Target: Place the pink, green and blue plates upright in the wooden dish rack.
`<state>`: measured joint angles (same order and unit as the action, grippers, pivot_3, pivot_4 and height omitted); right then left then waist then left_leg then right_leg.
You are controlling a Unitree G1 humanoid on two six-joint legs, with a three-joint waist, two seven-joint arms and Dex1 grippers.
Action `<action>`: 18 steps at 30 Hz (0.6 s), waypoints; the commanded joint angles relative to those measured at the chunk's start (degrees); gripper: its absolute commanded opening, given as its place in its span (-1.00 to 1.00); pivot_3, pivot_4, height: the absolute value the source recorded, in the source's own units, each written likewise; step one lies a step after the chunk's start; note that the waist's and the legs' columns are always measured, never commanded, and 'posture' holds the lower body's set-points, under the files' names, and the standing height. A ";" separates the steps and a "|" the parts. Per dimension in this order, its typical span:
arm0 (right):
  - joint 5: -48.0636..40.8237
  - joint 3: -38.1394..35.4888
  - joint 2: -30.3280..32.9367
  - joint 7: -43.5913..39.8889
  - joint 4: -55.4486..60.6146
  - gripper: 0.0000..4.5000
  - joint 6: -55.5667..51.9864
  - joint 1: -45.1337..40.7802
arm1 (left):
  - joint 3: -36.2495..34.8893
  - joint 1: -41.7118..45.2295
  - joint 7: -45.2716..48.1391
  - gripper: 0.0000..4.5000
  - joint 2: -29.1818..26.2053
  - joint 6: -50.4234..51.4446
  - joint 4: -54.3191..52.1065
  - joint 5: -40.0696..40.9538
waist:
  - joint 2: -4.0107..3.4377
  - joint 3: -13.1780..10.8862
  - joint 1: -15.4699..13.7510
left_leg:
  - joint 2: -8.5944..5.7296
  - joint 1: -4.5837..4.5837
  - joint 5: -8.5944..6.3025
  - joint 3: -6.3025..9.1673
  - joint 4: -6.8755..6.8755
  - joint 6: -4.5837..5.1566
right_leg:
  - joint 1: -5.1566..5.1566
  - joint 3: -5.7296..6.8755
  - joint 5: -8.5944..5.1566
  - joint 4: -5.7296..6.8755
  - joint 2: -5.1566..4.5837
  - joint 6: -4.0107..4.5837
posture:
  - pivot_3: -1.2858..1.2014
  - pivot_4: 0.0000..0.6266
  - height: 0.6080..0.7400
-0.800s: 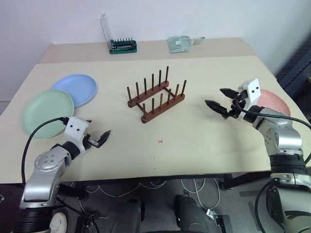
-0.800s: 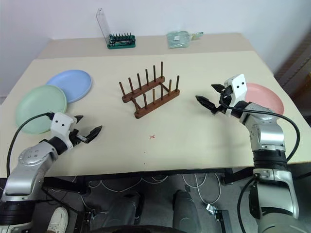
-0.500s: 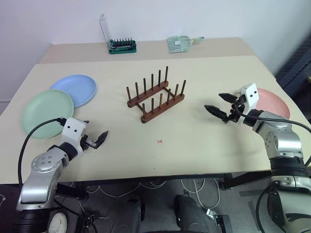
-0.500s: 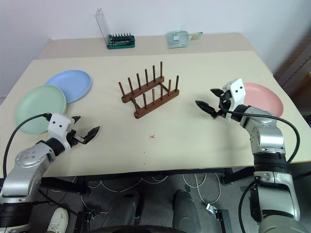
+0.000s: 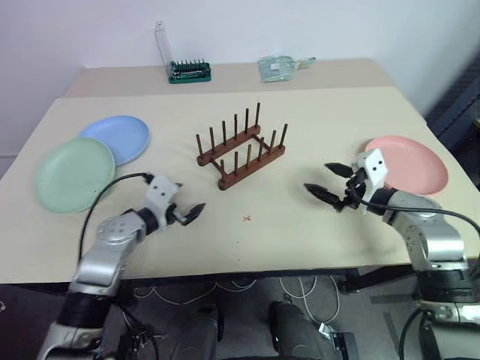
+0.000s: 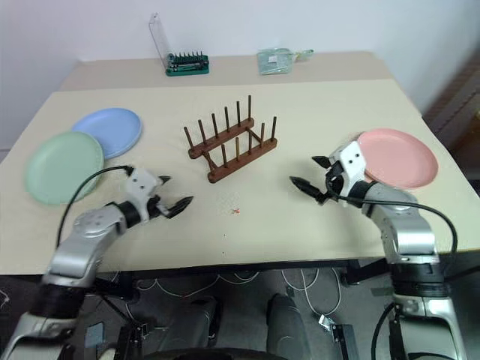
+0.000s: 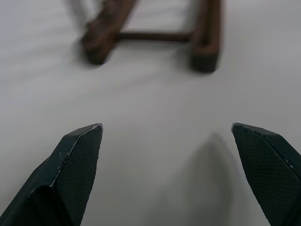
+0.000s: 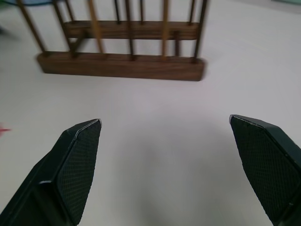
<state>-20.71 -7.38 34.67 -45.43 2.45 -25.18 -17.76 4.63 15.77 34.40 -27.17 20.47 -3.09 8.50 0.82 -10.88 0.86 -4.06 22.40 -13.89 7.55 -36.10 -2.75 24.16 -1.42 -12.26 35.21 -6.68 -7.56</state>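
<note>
The wooden rack (image 5: 241, 154) is standing empty at the middle of the table (image 5: 300, 232). The blue plate (image 5: 117, 139) and green plate (image 5: 73, 175) are lying flat at the far left, the pink plate (image 5: 409, 163) at the right. The left gripper (image 5: 187, 211) and right gripper (image 5: 328, 182) are hovering near the rack, fingers spread wide, holding nothing.

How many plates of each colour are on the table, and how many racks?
Pink plate: 1
Green plate: 1
Blue plate: 1
Wooden dish rack: 1
Total: 4 things, 3 plates lying flat and 1 rack with no plate in it.
</note>
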 commanded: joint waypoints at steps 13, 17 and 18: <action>-3.22 -5.31 -0.88 8.64 15.28 0.98 -3.46 9.07 | 9.19 15.66 5.86 1.00 7.91 -8.74 23.20 -6.59 | -0.09 0.14 -0.83 | -0.06 -0.07 -0.01 0.06 -0.08 0.02 | -0.21 0.03 -0.02 -0.04 -0.02 -0.04 | 0.03 -0.52 1.00; -3.43 -5.62 -1.00 9.74 16.72 1.00 -3.50 11.20 | 9.36 16.03 7.29 0.62 8.65 -10.73 25.02 -7.22 | -0.11 0.17 -1.29 | -0.06 -0.08 -0.02 0.06 -0.08 0.04 | -0.23 0.03 -0.04 -0.05 -0.02 -0.07 | 0.03 -0.52 1.00; -3.59 -5.61 -1.00 9.83 16.84 1.00 -3.51 11.35 | 9.19 16.14 7.32 0.41 8.86 -10.89 25.18 -7.32 | -0.11 0.17 -1.39 | -0.07 -0.08 -0.03 0.06 -0.08 0.05 | -0.25 0.03 -0.04 -0.06 -0.03 -0.07 | 0.03 -0.52 1.00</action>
<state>-23.33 -11.51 34.00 -36.11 16.31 -28.94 -6.59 12.20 32.42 40.89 -18.69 9.56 20.62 2.24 0.71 -10.71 -0.52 -4.13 22.32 -13.92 7.62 -36.19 -2.70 23.89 -1.39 -12.30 35.13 -6.71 -7.63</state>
